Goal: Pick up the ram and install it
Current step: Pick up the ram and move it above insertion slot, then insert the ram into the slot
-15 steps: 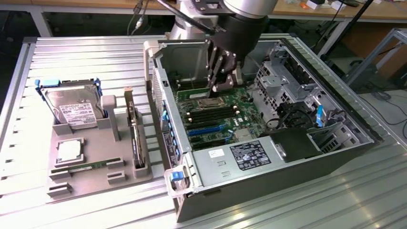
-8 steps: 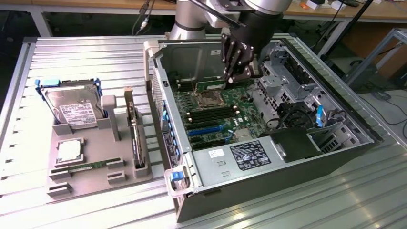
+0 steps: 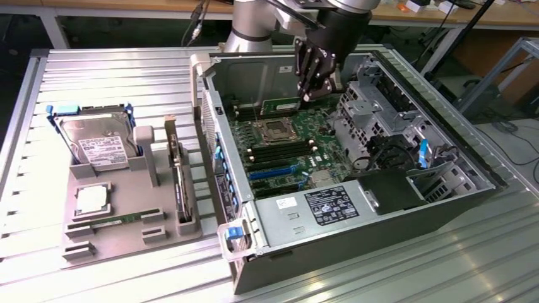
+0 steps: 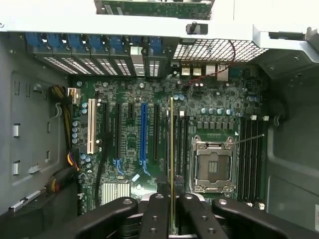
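The gripper (image 3: 312, 96) clamped the ram (image 3: 279, 105) over the motherboard (image 3: 282, 148). A second stick (image 3: 113, 221) lay on the tray (image 3: 118, 245).

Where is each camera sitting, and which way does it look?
Exterior view: sits off the arm, above the table, looking down slantwise at the open computer case and the parts tray; the arm and pincer show.
Wrist view: sits on the wrist, looking straight down into the case at the motherboard; the pincer's black fingers show.
Both share: the ram held in the pincer, and the processor socket.
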### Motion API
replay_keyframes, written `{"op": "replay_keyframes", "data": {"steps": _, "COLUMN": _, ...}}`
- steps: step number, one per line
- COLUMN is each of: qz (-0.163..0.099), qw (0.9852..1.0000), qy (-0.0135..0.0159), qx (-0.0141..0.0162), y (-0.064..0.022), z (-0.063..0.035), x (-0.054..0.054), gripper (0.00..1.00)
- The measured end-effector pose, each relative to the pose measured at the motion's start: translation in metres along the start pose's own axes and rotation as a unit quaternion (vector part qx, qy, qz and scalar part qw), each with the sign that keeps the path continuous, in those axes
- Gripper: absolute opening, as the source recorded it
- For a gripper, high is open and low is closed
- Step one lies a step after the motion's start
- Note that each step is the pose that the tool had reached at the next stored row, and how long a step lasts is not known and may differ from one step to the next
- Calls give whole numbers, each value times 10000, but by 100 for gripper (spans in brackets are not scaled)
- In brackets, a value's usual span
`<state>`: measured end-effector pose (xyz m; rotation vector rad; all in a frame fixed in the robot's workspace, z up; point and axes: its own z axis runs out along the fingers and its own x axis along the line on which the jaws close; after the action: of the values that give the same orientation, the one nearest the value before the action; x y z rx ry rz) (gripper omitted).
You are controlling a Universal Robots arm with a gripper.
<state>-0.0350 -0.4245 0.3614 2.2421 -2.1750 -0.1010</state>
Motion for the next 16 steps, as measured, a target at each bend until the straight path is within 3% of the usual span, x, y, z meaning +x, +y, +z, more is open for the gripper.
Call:
{"op": "replay_keyframes", "data": {"steps": 8, "qz": 1, "qw": 10000, "qy": 3, "qx": 2, "y": 2, "z": 3, "x": 0, "gripper": 14}}
{"op": "replay_keyframes", "data": {"steps": 16, "qz": 2, "qw": 10000, "qy": 4, "qx": 2, "y": -3, "z": 305, "x": 14, "gripper": 14}}
